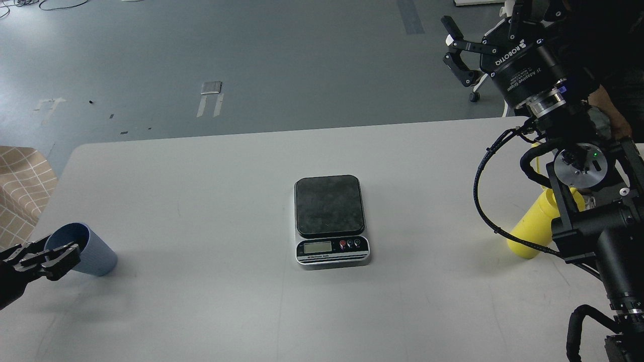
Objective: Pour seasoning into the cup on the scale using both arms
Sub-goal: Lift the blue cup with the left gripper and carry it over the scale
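Cup (85,250): it stands on the table (201,201) at the far left, well apart from the scale.
Scale (331,219): it sits in the middle of the table, its dark plate bare; the display is too small to read.
Bottle (536,226): yellow, at the right side of the table, upright, partly hidden behind my right arm. I cannot see its nozzle.
Left gripper (53,259): it is at the cup's rim, and the fingers seem to sit around the near wall. I cannot tell if they already pinch it or only stand beside it.
Right gripper (460,55): raised high above the far right of the table, fingers spread apart, holding nothing, well apart from the bottle.
Done: I judge almost nothing; the cup is not yet on the scale and the bottle is not held.
Left: bring the cup onto the plate, take the bottle with my right gripper, then pour into the cup.
Risk: the bottle stands upright, so it may tip when I reach for it.
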Motion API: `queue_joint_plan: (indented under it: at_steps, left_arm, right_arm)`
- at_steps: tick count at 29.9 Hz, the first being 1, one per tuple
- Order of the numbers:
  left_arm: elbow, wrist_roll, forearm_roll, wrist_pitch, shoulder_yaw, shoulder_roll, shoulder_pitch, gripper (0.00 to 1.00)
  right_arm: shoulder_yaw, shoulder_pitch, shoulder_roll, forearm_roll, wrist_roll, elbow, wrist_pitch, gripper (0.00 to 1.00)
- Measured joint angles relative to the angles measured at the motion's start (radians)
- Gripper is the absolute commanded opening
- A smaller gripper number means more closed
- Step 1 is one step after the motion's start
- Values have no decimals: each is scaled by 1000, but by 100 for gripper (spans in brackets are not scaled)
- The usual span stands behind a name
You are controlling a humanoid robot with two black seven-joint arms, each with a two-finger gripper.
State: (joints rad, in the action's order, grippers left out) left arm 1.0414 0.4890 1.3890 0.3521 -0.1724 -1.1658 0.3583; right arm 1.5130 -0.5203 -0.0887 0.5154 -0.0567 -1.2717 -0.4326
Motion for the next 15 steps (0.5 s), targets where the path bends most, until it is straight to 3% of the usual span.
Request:
queue_joint_plan:
  at_steps: [1, 5, 9, 15]
  left_arm:
    - [-1, 0, -1, 2, 0, 1, 0, 11]
    - [-7, 0, 1, 3, 2, 1, -1, 9]
    - [0, 0, 6, 3, 2, -4, -2, 0]
    - [20, 0, 9, 1, 2, -8, -4, 0]
  right_arm:
    - [-1, 0, 0, 0, 0, 0, 0, 100]
    - [-3, 2, 0, 0, 0, 0, 0, 100]
    - [-6, 5, 0, 0, 0, 0, 0, 100]
    - [-8, 7, 0, 1, 0, 0, 0, 100]
